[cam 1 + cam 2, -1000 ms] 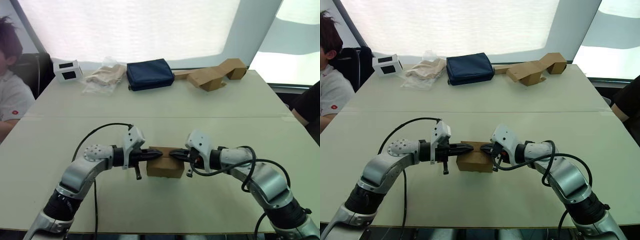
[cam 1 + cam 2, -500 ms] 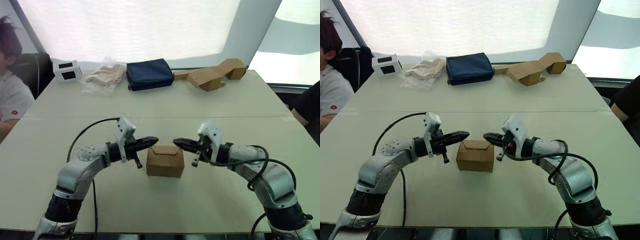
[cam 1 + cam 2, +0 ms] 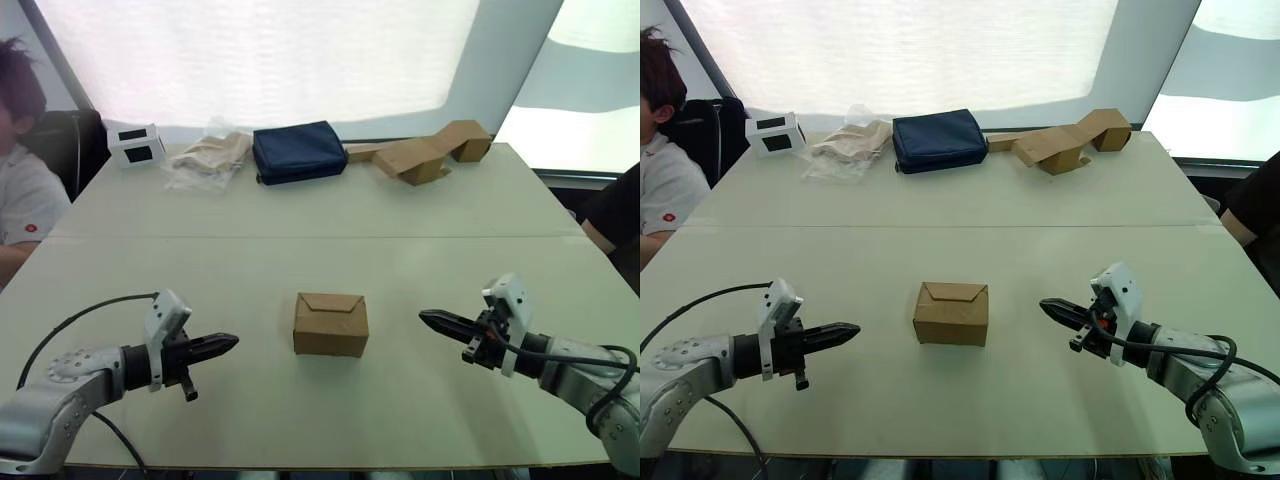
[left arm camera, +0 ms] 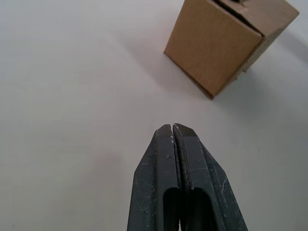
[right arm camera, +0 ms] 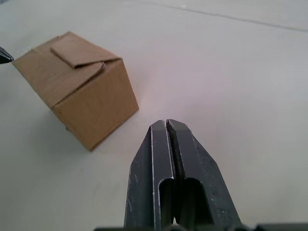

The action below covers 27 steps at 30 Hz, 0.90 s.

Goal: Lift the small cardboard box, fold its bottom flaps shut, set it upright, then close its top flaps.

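On the pale surface [image 3: 420,210], seen from the left eye, the box [image 3: 331,324] stands upright, about midway between the two grippers and apart from both. Its top flaps [image 3: 331,301] are folded down and meet in a shallow V seam. Left of the box, the left gripper [image 3: 224,344] points toward it, jaws pressed together and holding nothing. Right of the box, the right gripper [image 3: 432,320] also points at it, jaws together and empty. Far behind the box, along the rear edge of the surface, lie a white box with dark windows [image 3: 137,144], a crumpled plastic bag [image 3: 206,156], a navy pouch [image 3: 299,150] and bent brown cardboard pieces [image 3: 428,151]. A person [image 3: 22,180] sits beyond the far left corner of the surface, well away from the box.

From the right eye, the same layout holds: the box stands alone between the two shut grippers, touching neither, with the clutter well behind it.

Through the left wrist view, the left fingers [image 4: 163,178] lie tight against each other, with only a thin line between them. The box sits ahead of their tips, one plain side wall facing the camera, bare surface in between.

Through the right wrist view, the right fingers [image 5: 185,168] are likewise closed on nothing. The box lies ahead of them, its folded top showing one flap overlapping the others, and the tip of the left gripper shows just beyond the box's far side.
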Each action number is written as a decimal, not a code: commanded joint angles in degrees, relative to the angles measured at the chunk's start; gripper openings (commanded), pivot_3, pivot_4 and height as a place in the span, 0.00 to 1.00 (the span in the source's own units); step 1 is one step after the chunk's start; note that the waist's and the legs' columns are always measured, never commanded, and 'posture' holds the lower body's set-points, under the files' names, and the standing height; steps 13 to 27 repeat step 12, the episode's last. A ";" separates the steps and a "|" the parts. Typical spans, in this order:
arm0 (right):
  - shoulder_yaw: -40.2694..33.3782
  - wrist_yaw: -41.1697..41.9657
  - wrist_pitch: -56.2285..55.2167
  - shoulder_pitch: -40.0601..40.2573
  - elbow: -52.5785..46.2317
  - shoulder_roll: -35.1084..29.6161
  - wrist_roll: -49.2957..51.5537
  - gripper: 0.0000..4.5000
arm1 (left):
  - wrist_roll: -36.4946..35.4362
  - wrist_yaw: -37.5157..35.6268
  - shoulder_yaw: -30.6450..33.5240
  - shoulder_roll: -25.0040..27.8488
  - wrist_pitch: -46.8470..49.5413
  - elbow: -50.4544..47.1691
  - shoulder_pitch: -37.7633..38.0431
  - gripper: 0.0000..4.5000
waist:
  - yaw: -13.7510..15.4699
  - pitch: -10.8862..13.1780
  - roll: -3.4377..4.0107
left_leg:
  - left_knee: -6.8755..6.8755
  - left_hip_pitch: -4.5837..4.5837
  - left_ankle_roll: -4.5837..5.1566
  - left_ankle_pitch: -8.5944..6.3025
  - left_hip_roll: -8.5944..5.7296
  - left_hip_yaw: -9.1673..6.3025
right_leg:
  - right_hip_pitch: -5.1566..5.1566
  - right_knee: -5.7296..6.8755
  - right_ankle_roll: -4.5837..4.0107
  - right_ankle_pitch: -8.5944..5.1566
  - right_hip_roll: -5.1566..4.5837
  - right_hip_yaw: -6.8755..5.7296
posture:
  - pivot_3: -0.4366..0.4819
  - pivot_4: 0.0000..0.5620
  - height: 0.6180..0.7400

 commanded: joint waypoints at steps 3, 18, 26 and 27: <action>0.32 2.13 -1.81 1.12 0.65 -2.66 -0.56 0.00 | -0.51 0.03 1.19 -0.14 -1.55 -0.28 0.02 0.00 | 0.11 0.00 -0.01 | 0.00 -0.02 0.00 0.00 -0.01 0.01 | 0.00 -0.04 0.01 0.01 -0.02 0.00 | 0.48 0.27 1.00; 0.58 4.19 -4.57 4.54 2.53 -4.91 -2.89 0.00 | -0.86 -0.52 -0.09 0.27 -0.77 0.29 -0.91 0.00 | 0.06 0.00 0.00 | 0.00 -0.03 0.00 0.00 -0.01 0.00 | 0.00 -0.07 0.02 0.01 -0.02 0.00 | 0.48 0.27 1.00; 0.58 4.19 -4.57 4.54 2.53 -4.91 -2.89 0.00 | -0.86 -0.52 -0.09 0.27 -0.77 0.29 -0.91 0.00 | 0.06 0.00 0.00 | 0.00 -0.03 0.00 0.00 -0.01 0.00 | 0.00 -0.07 0.02 0.01 -0.02 0.00 | 0.48 0.27 1.00; 0.58 4.19 -4.57 4.54 2.53 -4.91 -2.89 0.00 | -0.86 -0.52 -0.09 0.27 -0.77 0.29 -0.91 0.00 | 0.06 0.00 0.00 | 0.00 -0.03 0.00 0.00 -0.01 0.00 | 0.00 -0.07 0.02 0.01 -0.02 0.00 | 0.48 0.27 1.00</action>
